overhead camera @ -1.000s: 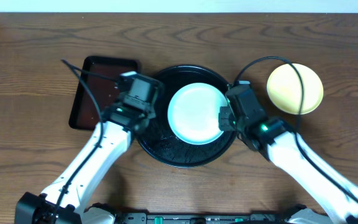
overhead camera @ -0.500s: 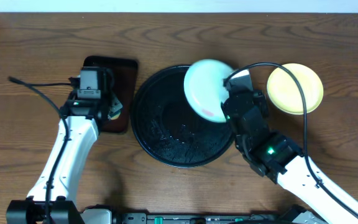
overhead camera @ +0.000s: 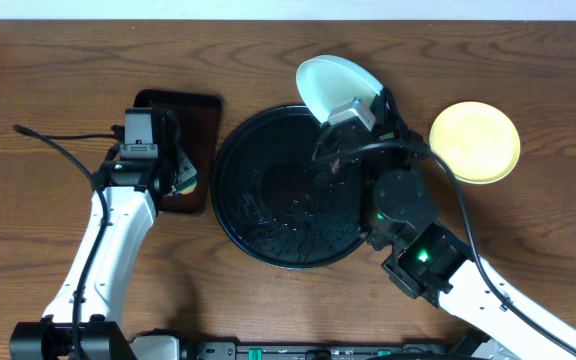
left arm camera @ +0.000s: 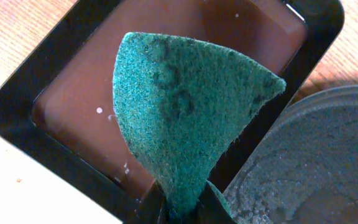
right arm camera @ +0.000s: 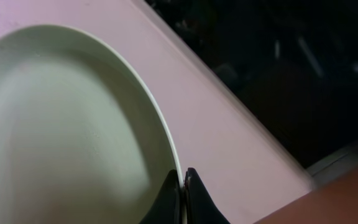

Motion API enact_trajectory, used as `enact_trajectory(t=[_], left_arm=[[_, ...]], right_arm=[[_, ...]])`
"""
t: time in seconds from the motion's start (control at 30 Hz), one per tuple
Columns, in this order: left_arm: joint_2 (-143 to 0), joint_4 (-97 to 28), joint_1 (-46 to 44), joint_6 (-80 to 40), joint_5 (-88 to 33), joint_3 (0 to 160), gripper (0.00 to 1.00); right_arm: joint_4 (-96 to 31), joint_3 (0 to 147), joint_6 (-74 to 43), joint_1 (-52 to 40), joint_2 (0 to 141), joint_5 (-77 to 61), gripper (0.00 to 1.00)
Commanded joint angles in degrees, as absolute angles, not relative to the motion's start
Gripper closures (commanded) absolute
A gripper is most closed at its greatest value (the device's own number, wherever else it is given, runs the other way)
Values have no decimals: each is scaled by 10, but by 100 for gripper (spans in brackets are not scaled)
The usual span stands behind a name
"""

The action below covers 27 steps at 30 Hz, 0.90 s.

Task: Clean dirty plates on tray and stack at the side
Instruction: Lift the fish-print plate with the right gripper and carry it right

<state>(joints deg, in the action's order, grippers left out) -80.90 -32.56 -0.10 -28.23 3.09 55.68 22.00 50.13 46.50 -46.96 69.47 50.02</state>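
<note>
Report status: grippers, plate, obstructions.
Left gripper shut on green scouring pad over brown tray. Right gripper shut on mint-white plate rim, tilted above black tray. Yellow plate on table at right; black cable beside it.

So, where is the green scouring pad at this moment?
In the left wrist view the pad is pinched in the left jaws over the brown tray, just left of the black round tray.

On my feed the wooden table [overhead camera: 58, 70] carries three things — brown rectangular tray [overhead camera: 196, 112] left, round black tray [overhead camera: 268, 205] just beside it, yellow plate [overhead camera: 474, 142] off right.
</note>
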Motion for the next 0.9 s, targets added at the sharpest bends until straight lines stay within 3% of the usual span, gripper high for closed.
enact_trajectory(t=[0.0,0.2,0.33,0.37,0.53,0.73,0.87], left_arm=[[-813,-325,1,-272,30,552,93],[-814,-325,1,-272,30,547,92],[-814,-324,1,-272,30,544,93],[-816,-325,1,-272,30,544,92],[-817,-325,1,-272,30,544,92],[-817,-325,1,-272,30,544,93],[-817,-322,1,-272,30,543,92]], right_arm=[[234,506,552,-489,690,507,99],[221,506,471,-487,708,508,99],[164,506,286,-462,726,507,99],[121,506,171,-434,734,505,99],[16,506,-67,-329,738,500,99],[-61,506,-196,-157,736,334,99],[-86,506,-261,8,751,114,99]])
